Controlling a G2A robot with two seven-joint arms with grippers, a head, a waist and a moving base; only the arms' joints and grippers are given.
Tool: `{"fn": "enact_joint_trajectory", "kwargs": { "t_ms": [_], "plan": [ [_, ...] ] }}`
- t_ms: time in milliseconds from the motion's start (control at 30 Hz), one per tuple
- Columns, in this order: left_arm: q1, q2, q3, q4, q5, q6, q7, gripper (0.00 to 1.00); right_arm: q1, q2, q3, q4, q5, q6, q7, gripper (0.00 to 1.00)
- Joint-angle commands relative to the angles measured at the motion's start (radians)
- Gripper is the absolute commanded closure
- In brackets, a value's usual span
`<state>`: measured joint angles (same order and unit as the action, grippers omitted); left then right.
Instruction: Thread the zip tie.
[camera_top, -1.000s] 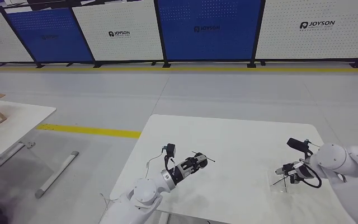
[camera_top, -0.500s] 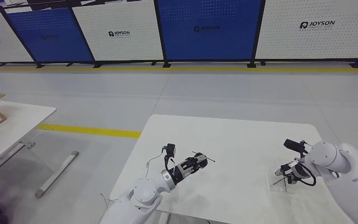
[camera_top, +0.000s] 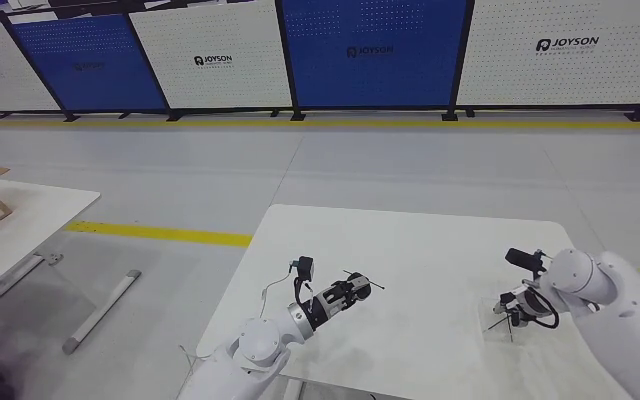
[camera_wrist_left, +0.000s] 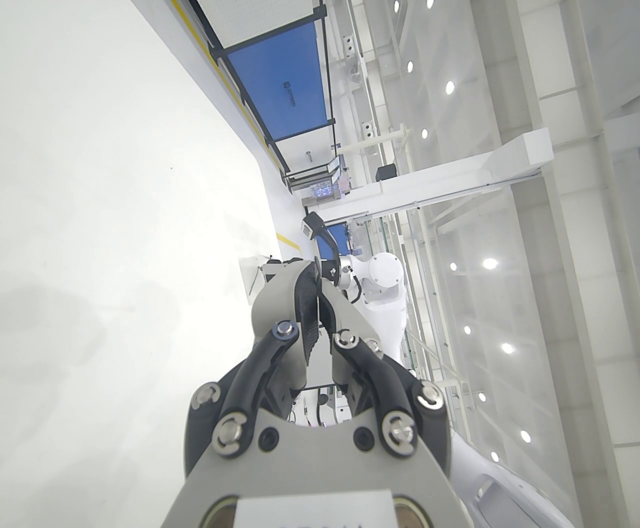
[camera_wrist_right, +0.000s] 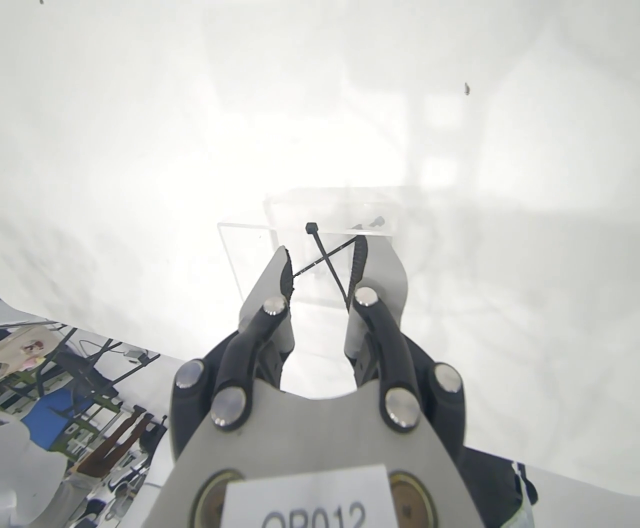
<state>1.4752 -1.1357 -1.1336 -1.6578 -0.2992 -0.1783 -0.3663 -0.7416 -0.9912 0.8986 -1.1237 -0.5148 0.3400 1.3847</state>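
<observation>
We see the left pincer (camera_top: 357, 284) held above the near-left part of the white rectangular bench (camera_top: 420, 245), its fingers pressed together on a thin black plastic zip tie (camera_top: 368, 282) that sticks out of the tips on both sides as a slim, straight, slightly slanted line. In the left wrist view the same pincer (camera_wrist_left: 317, 272) shows its ribbed black pads (camera_wrist_left: 309, 320) brought tight against each other with next to no gap, though we cannot make out the strap itself there. Well apart from it, at the far right side of the bench, the right pincer (camera_top: 511, 312) sits low over a small clear plastic box (camera_wrist_right: 239, 260) that rests on the bench top. In the right wrist view this pincer (camera_wrist_right: 322, 245) stands moderately spread, gripping nothing, and between its two fingers we see two more black zip ties (camera_wrist_right: 325, 258) lying crossed like an X inside the box; one of them shows its small square head (camera_wrist_right: 311, 227) pointing away from the wrist. The ends of these crossed straps run up close to the finger pads (camera_wrist_right: 286, 272), and we cannot tell whether they touch them. From above, the crossed pair (camera_top: 501, 323) appears as thin dark lines just beside the right pincer's tips.
</observation>
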Motion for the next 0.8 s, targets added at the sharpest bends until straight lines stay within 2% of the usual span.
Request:
{"fn": "enact_joint_trajectory", "kwargs": {
  "t_ms": [0, 100, 133, 300, 333, 567, 767],
  "plan": [
    [0.000, 0.000, 0.000, 0.000, 0.000, 0.000, 0.000, 1.00, 0.005, -0.004, -0.003, 0.009, -0.005, 0.000, 0.001, 0.73],
    [0.000, 0.000, 0.000, 0.000, 0.000, 0.000, 0.000, 1.00, 0.011, -0.010, -0.006, 0.020, -0.011, 0.000, 0.003, 0.77],
    [0.000, 0.000, 0.000, 0.000, 0.000, 0.000, 0.000, 1.00, 0.012, -0.013, -0.006, 0.024, -0.013, 0.000, 0.004, 0.82],
    [0.000, 0.000, 0.000, 0.000, 0.000, 0.000, 0.000, 1.00, 0.016, -0.020, -0.006, 0.034, -0.021, 0.000, 0.005, 0.91],
    [0.000, 0.000, 0.000, 0.000, 0.000, 0.000, 0.000, 1.00, 0.016, -0.021, -0.006, 0.035, -0.022, 0.000, 0.005, 1.00],
    [0.000, 0.000, 0.000, 0.000, 0.000, 0.000, 0.000, 1.00, 0.006, -0.020, 0.009, 0.017, -0.027, 0.000, 0.005, 1.00],
    [0.000, 0.000, 0.000, 0.000, 0.000, 0.000, 0.000, 1.00, -0.034, -0.001, 0.052, -0.049, -0.024, 0.000, 0.005, 1.00]
  ]
}}
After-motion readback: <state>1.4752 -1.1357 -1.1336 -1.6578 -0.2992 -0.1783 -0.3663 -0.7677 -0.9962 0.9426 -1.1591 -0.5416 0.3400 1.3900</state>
